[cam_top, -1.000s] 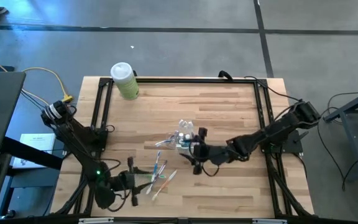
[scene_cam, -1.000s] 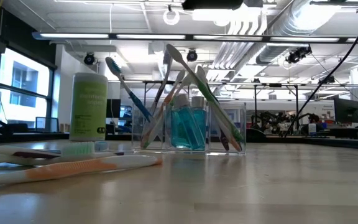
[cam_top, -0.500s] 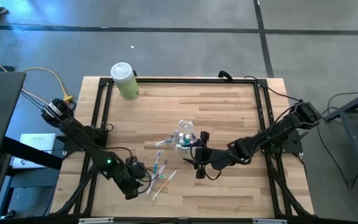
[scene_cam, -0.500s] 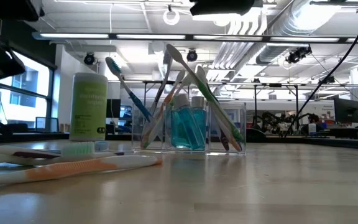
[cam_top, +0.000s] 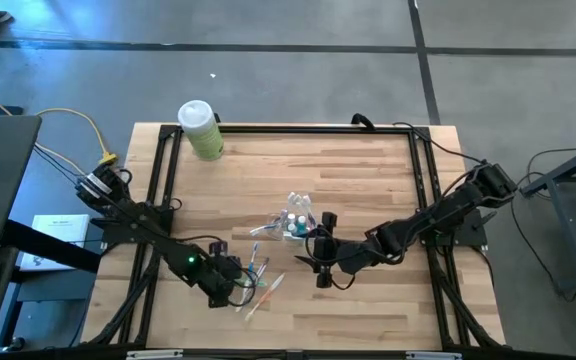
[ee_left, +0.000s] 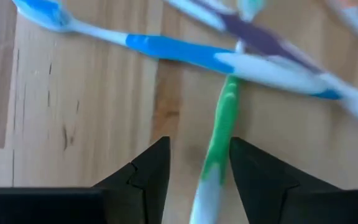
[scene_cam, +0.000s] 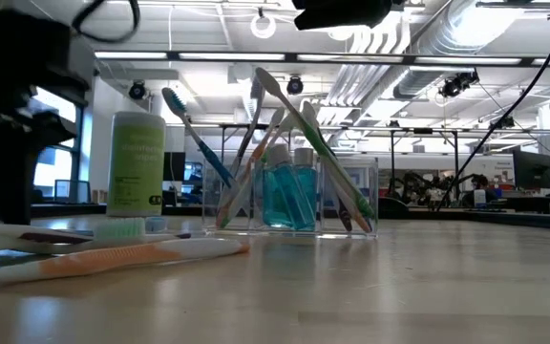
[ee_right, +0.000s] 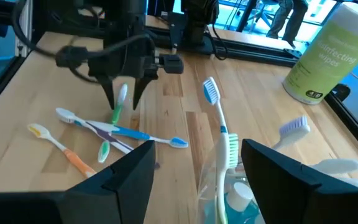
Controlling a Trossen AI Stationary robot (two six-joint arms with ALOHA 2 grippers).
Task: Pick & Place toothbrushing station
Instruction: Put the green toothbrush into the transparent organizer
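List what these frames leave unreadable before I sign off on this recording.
- Left gripper, left wrist view: fingers straddle the green toothbrush; contact is not discernible, and the brush's near end is cut by the frame edge.
- Clear cup, low view: toothbrushes overlap, so their count is unclear.
- Loose toothbrushes, high view: too small to count, partly under the left arm.
- Right gripper, right wrist view: finger bases cut off by the bottom edge.

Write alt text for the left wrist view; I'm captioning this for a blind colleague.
The left gripper, its two dark fingers open, straddles the handle of a green and white toothbrush lying on the wooden table. A blue and white toothbrush lies across the green one's far end.
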